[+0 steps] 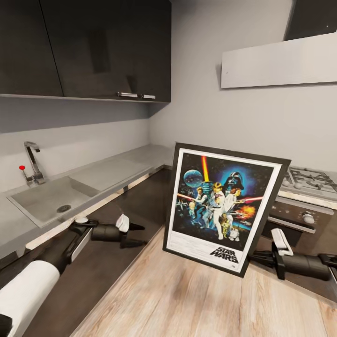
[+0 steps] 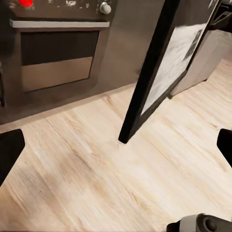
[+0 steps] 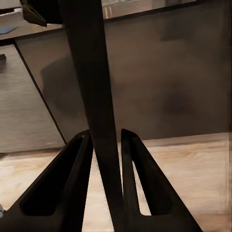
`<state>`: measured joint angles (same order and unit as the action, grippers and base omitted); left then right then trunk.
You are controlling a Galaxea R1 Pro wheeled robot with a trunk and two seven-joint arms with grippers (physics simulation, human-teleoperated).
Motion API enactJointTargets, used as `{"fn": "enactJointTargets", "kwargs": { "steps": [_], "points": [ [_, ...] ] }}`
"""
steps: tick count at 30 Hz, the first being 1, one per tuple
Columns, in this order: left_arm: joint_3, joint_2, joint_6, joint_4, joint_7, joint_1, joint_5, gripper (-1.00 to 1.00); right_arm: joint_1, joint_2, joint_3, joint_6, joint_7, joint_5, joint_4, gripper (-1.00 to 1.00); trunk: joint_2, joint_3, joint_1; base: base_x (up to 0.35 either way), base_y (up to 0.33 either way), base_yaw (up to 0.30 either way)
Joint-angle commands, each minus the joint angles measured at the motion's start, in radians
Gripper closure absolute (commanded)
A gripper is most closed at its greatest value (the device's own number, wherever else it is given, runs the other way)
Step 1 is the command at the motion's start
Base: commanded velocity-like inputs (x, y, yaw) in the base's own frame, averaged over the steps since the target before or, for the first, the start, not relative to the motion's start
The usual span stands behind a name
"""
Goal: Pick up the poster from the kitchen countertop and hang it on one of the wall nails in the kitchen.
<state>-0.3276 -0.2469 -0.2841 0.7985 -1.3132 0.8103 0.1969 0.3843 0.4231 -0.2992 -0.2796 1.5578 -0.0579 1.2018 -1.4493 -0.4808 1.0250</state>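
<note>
Your right hand is clamped on the poster, gripping the lower right edge of its black frame. The poster is off the surface and hangs in the air over the wooden floor, tilted, its picture side facing you, between the sink and the oven. Your left hand is released and empty, its fingers spread, well apart from the poster on the sink side.

The step in hand looks like the carry to the wall. You hold the frame by one edge only, so it can swing or slip: turn slowly, keep the frame's plane steady, and lift it clear of the surface edge and the hob beyond the poster. I cannot make out any nail on the grey wall behind the poster from here, so bring the head round to find one before you raise the frame. If the grip feels poor, bring the left hand in to steady the frame's far edge.

The right wrist view shows what the head view hides: the frame edge running straight between the two fingers, seated deep. The left wrist view shows the poster edge-on above the floor, with the oven door beyond it, and confirms nothing lies between that hand's fingers.
</note>
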Motion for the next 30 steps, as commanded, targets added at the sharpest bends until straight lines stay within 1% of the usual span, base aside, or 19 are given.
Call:
{"fn": "enactJointTargets", "kwargs": {
  "steps": [1,2,3,7,8,9,10,15,16,17,19,20,22,23,24,25,26,27,30],
  "points": [
    [-0.005,0.005,0.003,-0.023,0.008,0.001,0.01,-1.0,0.001,0.0,-0.007,-0.013,0.005,-0.001,0.0,1.0,-0.001,-0.001,0.0,0.0,0.0,0.0],
    [-0.005,0.019,0.032,-0.069,0.018,0.001,0.011,-1.0,0.001,0.0,-0.017,-0.013,0.005,-0.001,0.0,1.0,-0.001,-0.001,0.0,0.0,0.0,0.0],
    [-0.005,0.055,0.105,-0.171,0.03,0.001,0.011,-1.0,0.001,0.0,-0.027,-0.013,0.005,0.0,-0.001,1.0,-0.001,-0.001,0.0,0.0,0.0,0.0],
    [-0.005,0.09,0.171,-0.265,0.038,0.001,0.012,-1.0,0.001,0.0,-0.032,-0.013,0.005,0.0,-0.001,1.0,-0.001,-0.001,0.0,0.0,0.0,0.0],
    [-0.004,0.106,0.226,-0.347,0.042,0.001,0.012,-1.0,0.0,0.0,-0.034,-0.013,0.005,0.0,-0.001,1.0,-0.001,-0.001,0.0,0.0,0.0,0.0],
    [-0.003,0.114,0.302,-0.461,0.044,0.001,0.014,-1.0,-0.001,-0.001,-0.035,-0.013,0.005,0.0,-0.001,1.0,-0.001,-0.001,0.0,0.0,0.0,0.0],
    [-0.003,0.114,0.314,-0.481,0.044,0.001,0.015,-1.0,-0.001,-0.001,-0.035,-0.013,0.005,0.0,-0.001,1.0,-0.001,-0.001,0.0,0.0,0.0,0.0],
    [0.0,0.125,0.436,-0.685,0.047,0.001,0.022,-1.0,-0.01,-0.001,-0.034,-0.016,0.005,0.0,-0.001,1.0,-0.001,-0.001,0.0,0.0,0.0,0.0],
    [0.001,0.126,0.452,-0.704,0.051,0.001,0.027,-1.0,-0.011,-0.001,-0.034,-0.016,0.005,0.0,-0.001,1.0,-0.001,-0.001,0.0,0.0,0.0,0.0],
    [0.003,0.127,0.478,-0.73,0.06,-0.005,0.044,-1.0,-0.013,-0.001,-0.034,-0.016,0.005,0.0,-0.001,1.0,-0.001,-0.001,0.0,0.0,0.0,0.0],
    [0.005,0.129,0.51,-0.756,0.076,-0.067,0.114,-1.0,-0.015,-0.001,-0.034,-0.017,0.005,0.0,-0.001,1.0,-0.001,-0.001,0.0,0.0,0.0,0.0],
    [0.006,0.128,0.515,-0.759,0.078,-0.082,0.135,-1.0,-0.015,-0.001,-0.035,-0.018,0.005,0.0,0.0,1.0,-0.001,-0.001,0.0,0.0,0.0,0.0],
    [0.007,0.124,0.533,-0.767,0.082,-0.133,0.228,-1.0,-0.016,-0.001,-0.036,-0.035,0.005,0.001,0.001,1.0,-0.001,-0.001,0.0,0.0,0.0,0.0],
    [0.008,0.123,0.539,-0.768,0.082,-0.145,0.25,-1.0,-0.016,-0.001,-0.037,-0.041,0.005,0.001,0.001,1.0,-0.001,-0.001,0.0,0.0,0.0,0.0],
    [0.008,0.116,0.552,-0.77,0.083,-0.17,0.288,-1.0,-0.016,-0.001,-0.037,-0.05,0.005,0.002,0.001,1.0,-0.001,-0.001,0.0,0.0,0.0,0.0],
    [0.008,0.104,0.561,-0.771,0.084,-0.195,0.32,-1.0,-0.016,-0.001,-0.037,-0.056,0.005,0.003,0.001,1.0,-0.001,-0.001,0.0,0.0,0.0,0.0],
    [0.008,0.088,0.569,-0.772,0.085,-0.227,0.36,-1.0,-0.016,-0.001,-0.037,-0.062,0.004,0.004,0.0,1.0,-0.001,-0.001,0.0,0.0,0.0,0.0],
    [0.008,0.08,0.572,-0.772,0.086,-0.249,0.384,-1.0,-0.016,-0.001,-0.037,-0.064,0.004,0.004,0.0,1.0,-0.001,-0.001,0.0,0.0,0.0,0.0],
    [0.009,0.069,0.575,-0.773,0.086,-0.283,0.415,-1.0,-0.016,-0.001,-0.037,-0.065,0.003,0.005,0.0,1.0,-0.001,-0.001,0.0,0.0,0.0,0.0]
  ]
}}
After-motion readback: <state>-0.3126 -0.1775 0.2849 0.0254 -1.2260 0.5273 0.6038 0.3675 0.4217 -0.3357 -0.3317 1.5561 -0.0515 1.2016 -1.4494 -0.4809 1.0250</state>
